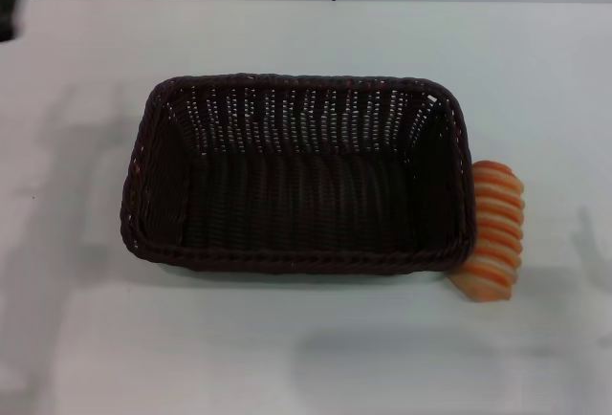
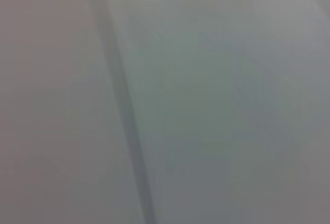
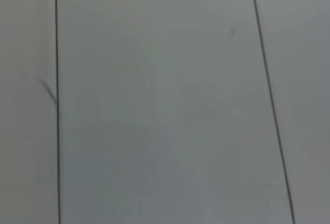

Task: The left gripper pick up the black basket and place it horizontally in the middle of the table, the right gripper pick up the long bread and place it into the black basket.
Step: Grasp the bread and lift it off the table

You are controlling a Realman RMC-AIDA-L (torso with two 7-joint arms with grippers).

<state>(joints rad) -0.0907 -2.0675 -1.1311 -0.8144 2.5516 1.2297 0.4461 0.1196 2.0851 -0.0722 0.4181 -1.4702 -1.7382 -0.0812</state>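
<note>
On the table, head view, the black basket sits centred lengthwise, the long bread touching its right end. Bread looks light, stiff; grasp across its ridged middle. Both wrist views show only blank surfaces; neither gripper appears, the left is part open, the right open.

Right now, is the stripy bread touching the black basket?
Touching. In the head view the long bread lies on the table pressed against the black basket, at its right end, with no gap showing.
</note>
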